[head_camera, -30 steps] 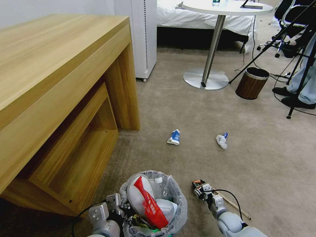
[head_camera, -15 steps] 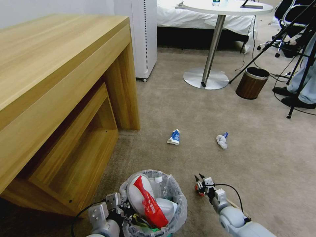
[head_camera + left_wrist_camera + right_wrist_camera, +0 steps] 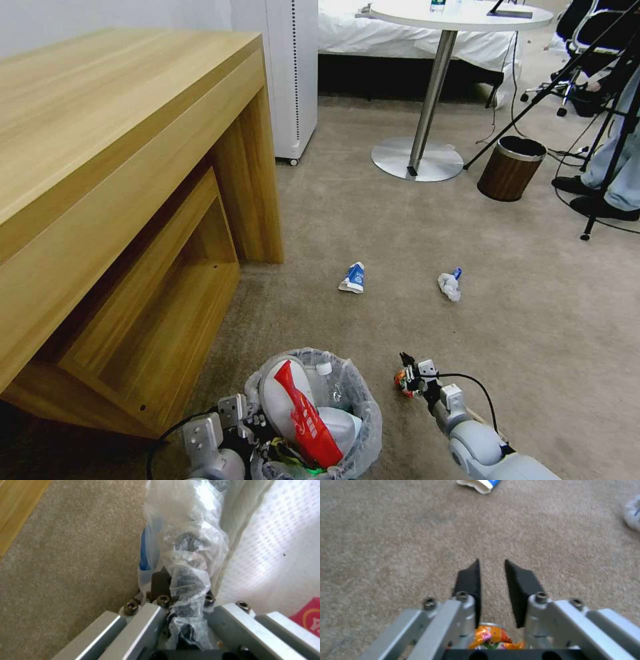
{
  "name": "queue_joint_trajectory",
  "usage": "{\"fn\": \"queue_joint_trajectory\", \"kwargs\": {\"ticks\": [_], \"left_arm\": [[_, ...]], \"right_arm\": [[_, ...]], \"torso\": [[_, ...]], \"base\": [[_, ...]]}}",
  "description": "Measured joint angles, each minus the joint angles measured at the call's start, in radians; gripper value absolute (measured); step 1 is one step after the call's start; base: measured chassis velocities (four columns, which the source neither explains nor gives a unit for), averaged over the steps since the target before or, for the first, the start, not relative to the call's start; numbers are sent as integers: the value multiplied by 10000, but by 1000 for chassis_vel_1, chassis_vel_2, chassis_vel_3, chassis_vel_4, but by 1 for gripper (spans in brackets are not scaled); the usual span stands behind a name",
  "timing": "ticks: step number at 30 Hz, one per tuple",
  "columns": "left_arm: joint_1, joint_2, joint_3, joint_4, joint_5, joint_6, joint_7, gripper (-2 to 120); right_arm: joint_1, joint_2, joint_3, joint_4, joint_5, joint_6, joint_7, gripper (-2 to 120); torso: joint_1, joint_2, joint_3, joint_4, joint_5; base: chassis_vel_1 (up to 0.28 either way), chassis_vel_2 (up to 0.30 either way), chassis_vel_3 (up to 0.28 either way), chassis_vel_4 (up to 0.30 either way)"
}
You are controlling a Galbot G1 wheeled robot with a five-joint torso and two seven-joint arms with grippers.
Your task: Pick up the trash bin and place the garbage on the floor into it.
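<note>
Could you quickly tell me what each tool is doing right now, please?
Left tool: shut on the trash bin, pinching its bag-lined rim.
Right tool: partly open and empty, above the crushed can on the floor.

Trash bin (image 3: 313, 413) near desk (image 3: 120, 187); carton (image 3: 352, 278), crumpled paper (image 3: 449, 285) on floor (image 3: 400, 227) ahead.

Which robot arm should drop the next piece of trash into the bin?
The right arm, probably. The right gripper is already above a crushed orange can just beside the trash bin. The left gripper is busy, clamped on the bin's bag-lined rim, so it likely can't let go.
</note>
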Motion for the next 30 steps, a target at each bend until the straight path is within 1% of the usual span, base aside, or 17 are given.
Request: {"fn": "queue_joint_trajectory", "kwargs": {"ticks": [1,3,4,5,6,7,9,10,11,13,14,16,17,18,21,30], "left_arm": [[0,-11,3,-1,-1,3,14,0],[-3,-12,1,-4,-5,3,16,0],[-28,-6,-19,-21,-38,3,21,0],[-46,1,-37,-35,-64,2,21,0],[-97,23,-74,-76,-134,-8,21,0],[-97,23,-74,-76,-134,-8,21,0],[-135,68,-87,-94,-187,-24,21,0],[-134,63,-61,-76,-171,-24,21,0],[-134,63,-61,-76,-171,-24,21,0],[-114,-4,46,20,-71,-15,25,0],[-114,-4,46,20,-71,-15,25,0],[-98,-43,78,33,-24,-9,35,0],[-55,-61,97,52,42,-4,61,0],[-55,-61,97,52,42,-4,61,0],[38,-99,110,87,167,6,96,0],[133,-120,101,94,269,21,127,0]], "right_arm": [[-47,-33,11,132,25,-227,142,30],[-71,-46,21,173,33,-287,171,32],[-154,-81,57,270,42,-432,255,39],[-194,-94,73,303,32,-487,296,41],[-297,-114,122,358,-7,-581,377,47],[-297,-114,122,358,-7,-581,377,47],[-681,-205,267,463,-105,-691,470,59],[-809,-245,308,496,-156,-697,471,62],[-809,-245,308,496,-156,-697,471,62],[-1013,-286,443,441,-409,-565,276,74],[-1013,-286,443,441,-409,-565,276,74],[-992,-242,477,317,-602,-467,151,82],[-932,-194,476,223,-691,-387,131,89],[-932,-194,476,223,-691,-387,131,89],[-840,-136,422,80,-757,-264,116,99],[-890,-52,342,-51,-896,-149,70,100]], "torso": [[0,0,0,1,1],[0,0,0,1,1],[0,0,0,1,-1],[0,0,0,1,-1],[0,0,0,0,-1],[0,0,0,0,-1],[0,0,0,0,1],[0,0,-1,-2,1],[0,0,-1,-2,1],[0,0,-1,-2,0],[0,0,-1,-2,0],[0,-1,0,0,0],[0,0,0,-1,2],[0,0,0,-1,2],[0,0,-1,1,1],[0,0,0,0,1]], "base": [[0,0,0,0],[0,0,0,0],[0,0,0,0],[0,0,0,0],[0,0,0,0],[0,0,0,0],[0,0,0,0],[0,0,0,0],[0,0,0,0],[0,0,0,0],[0,0,0,0],[0,0,0,0],[0,0,0,0],[0,0,0,0],[0,0,0,0],[0,0,0,0]]}}
